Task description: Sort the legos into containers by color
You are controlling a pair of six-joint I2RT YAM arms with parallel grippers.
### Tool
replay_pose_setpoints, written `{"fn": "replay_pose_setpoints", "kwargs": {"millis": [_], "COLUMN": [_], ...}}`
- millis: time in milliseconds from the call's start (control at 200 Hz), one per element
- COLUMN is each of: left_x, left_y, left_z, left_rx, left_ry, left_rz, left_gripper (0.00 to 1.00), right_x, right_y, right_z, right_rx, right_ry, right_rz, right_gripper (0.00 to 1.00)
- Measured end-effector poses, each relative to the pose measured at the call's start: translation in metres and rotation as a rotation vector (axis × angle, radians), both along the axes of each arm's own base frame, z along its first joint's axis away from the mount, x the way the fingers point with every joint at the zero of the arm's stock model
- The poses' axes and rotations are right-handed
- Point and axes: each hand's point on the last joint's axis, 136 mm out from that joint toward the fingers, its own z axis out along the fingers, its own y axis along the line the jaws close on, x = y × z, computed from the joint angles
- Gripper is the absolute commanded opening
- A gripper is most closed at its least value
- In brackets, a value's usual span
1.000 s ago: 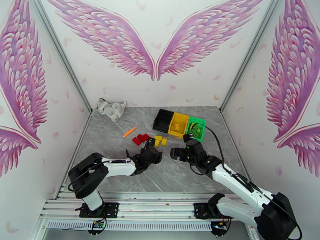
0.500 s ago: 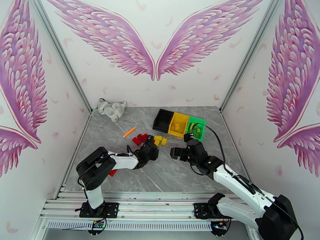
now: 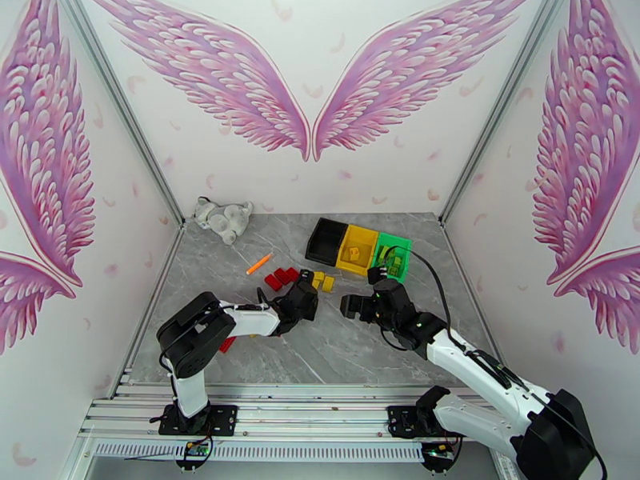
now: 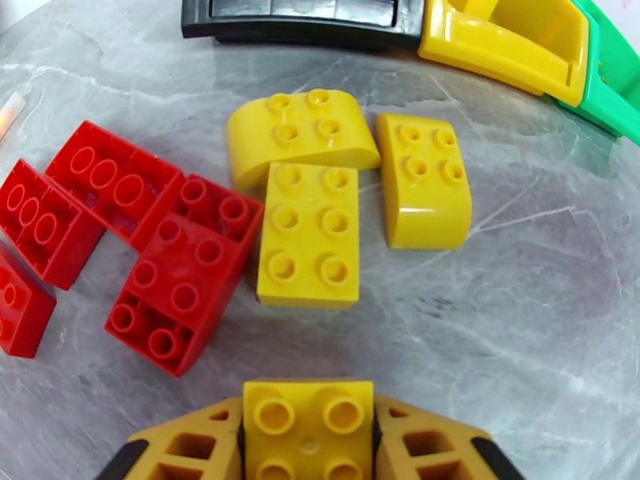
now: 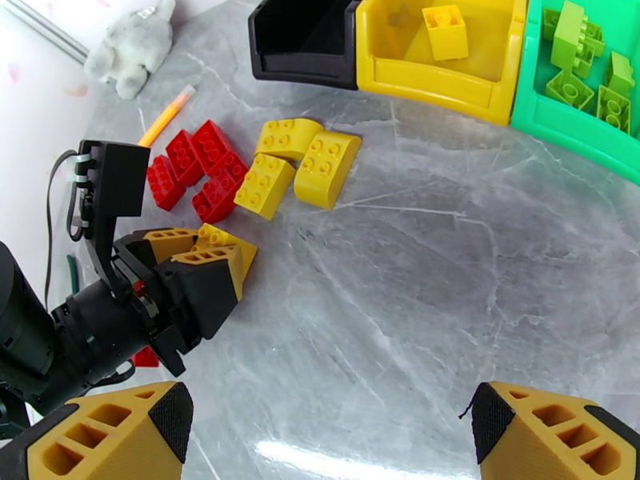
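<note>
Bricks [image 4: 308, 234], 3 yellow loose, 1 yellow brick [image 4: 308, 430] pinched in left jaws, right jaws spread

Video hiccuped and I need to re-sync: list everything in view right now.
black bin: one, black, left of row
yellow bin: one, yellow, middle, one yellow brick inside
green bin: one, green, right, several green legos inside
yellow legos: three, yellow, loose before bins
red legos: at least four, red, beside yellow ones
marker: one, orange, beyond red legos
plush cat: one, grey-white, far left
left gripper: shut on a yellow lego
right gripper: open, empty
</note>
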Motion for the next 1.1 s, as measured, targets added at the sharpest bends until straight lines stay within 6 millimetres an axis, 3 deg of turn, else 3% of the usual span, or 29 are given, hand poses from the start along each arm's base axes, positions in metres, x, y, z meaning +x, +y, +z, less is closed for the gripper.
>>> {"fn": "replay_pose_setpoints", "kwargs": {"millis": [170, 360, 475, 645, 780, 905, 1010, 1100], "left_x": [-0.003, -0.006, 0.002, 0.038, 0.072, 0.103, 0.129, 0.148], "left_y": [-0.004, -0.017, -0.035, -0.08, -0.113, -0.137, -0.151, -0.161], "left_z": [0.009, 0.034, 0.055, 0.115, 0.149, 0.165, 0.166, 0.163], "left_rx": [-0.019, -0.087, -0.136, -0.263, -0.343, -0.403, -0.437, -0.459], "left_ry": [-0.006, -0.021, -0.029, -0.112, -0.163, -0.185, -0.187, -0.176], "left_rz": [-0.016, -0.063, -0.105, -0.16, -0.196, -0.226, -0.239, -0.249], "left_gripper": [0.35, 0.34, 0.35, 0.35, 0.35, 0.37, 0.39, 0.51], "right_x": [0.0, 0.001, 0.001, 0.003, 0.007, 0.009, 0.008, 0.008], "right_y": [0.0, -0.003, -0.011, -0.033, -0.054, -0.064, -0.069, -0.072], "right_z": [0.0, -0.001, 0.002, 0.01, 0.018, 0.015, 0.007, 0.003], "right_rx": [0.0, -0.012, -0.023, -0.067, -0.115, -0.15, -0.183, -0.204], "right_ry": [0.0, -0.001, -0.012, -0.033, -0.035, -0.029, -0.008, 0.001], "right_rz": [0.0, -0.016, -0.055, -0.163, -0.293, -0.351, -0.369, -0.378], "right_gripper": [0.97, 1.0, 0.99, 0.99, 0.99, 0.99, 0.99, 0.99]}}
